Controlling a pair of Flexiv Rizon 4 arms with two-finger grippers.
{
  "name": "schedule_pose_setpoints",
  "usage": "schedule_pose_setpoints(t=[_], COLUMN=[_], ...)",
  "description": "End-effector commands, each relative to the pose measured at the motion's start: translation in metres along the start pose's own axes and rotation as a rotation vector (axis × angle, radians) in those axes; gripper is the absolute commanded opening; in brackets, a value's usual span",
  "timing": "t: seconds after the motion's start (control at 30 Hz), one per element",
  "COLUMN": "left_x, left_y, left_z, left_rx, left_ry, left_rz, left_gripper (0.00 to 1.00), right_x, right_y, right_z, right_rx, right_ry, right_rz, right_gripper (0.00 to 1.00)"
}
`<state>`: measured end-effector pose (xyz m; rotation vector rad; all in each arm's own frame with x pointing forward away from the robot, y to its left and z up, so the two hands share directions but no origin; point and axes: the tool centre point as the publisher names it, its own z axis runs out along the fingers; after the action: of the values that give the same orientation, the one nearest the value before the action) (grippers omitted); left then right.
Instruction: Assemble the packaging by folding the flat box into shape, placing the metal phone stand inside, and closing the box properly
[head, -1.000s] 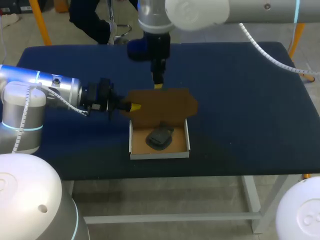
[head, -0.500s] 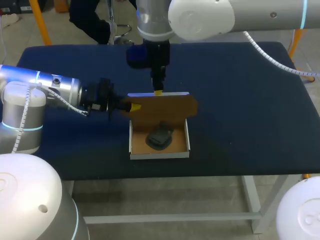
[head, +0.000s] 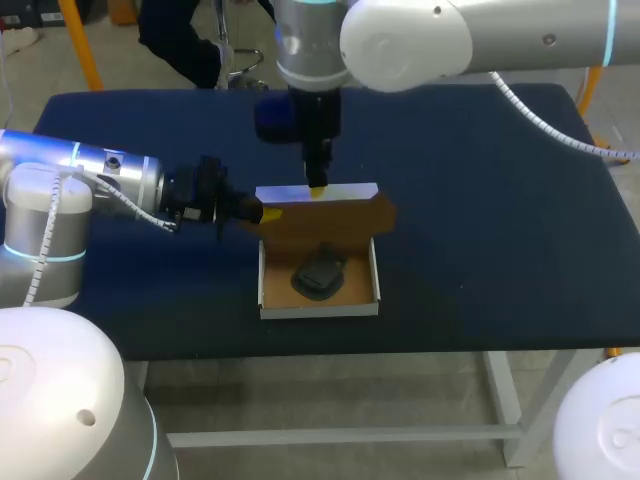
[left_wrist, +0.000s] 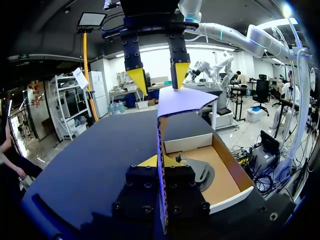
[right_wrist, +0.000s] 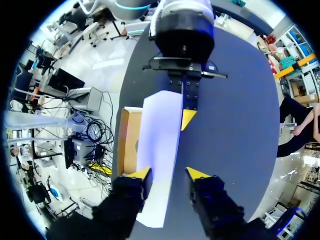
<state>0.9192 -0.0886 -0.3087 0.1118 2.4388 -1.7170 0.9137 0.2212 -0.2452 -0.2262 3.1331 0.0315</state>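
Observation:
The cardboard box (head: 320, 305) sits open in the middle of the table, with the dark metal phone stand (head: 318, 275) lying inside it. Its lid (head: 320, 225) stands raised and has its top flap bent forward, the lid's white outside facing back. My left gripper (head: 268, 213) is shut on the lid's left edge; in the left wrist view the lid (left_wrist: 182, 99) runs up from between my left gripper's (left_wrist: 161, 161) tips. My right gripper (head: 318, 186) hangs open over the lid's top edge, one tip touching it. From the right wrist, the white lid (right_wrist: 161, 135) lies ahead of my right gripper (right_wrist: 168, 175).
The dark blue table top (head: 480, 200) stretches to the right of the box and behind it. The box's front wall is a short way from the table's front edge (head: 400, 345). My left arm (head: 90, 180) lies low along the table's left side.
My right gripper has come forward and down onto the lid's top edge. The lid's top flap has bent forward over the tray, showing its white outside. My left gripper has kept its hold and place.

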Motion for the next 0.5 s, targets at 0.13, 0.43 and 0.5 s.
schedule_pose_setpoints(t=[0.13, 0.43, 0.5], left_x=[0.000, 0.000, 0.000], left_y=[0.000, 0.000, 0.000], left_z=[0.000, 0.000, 0.000], left_rx=[0.002, 0.002, 0.002], left_ry=[0.000, 0.000, 0.000], left_rz=[0.001, 0.001, 0.001], left_gripper=[0.00, 0.00, 0.00], right_x=[-0.004, -0.010, -0.011], right_y=[0.000, 0.001, 0.001], right_z=[0.004, 0.012, 0.014], right_rx=[-0.001, -0.006, -0.007], right_ry=[0.009, 0.032, 0.037], right_rz=[0.000, -0.002, -0.004], right_gripper=[0.48, 0.49, 0.49])
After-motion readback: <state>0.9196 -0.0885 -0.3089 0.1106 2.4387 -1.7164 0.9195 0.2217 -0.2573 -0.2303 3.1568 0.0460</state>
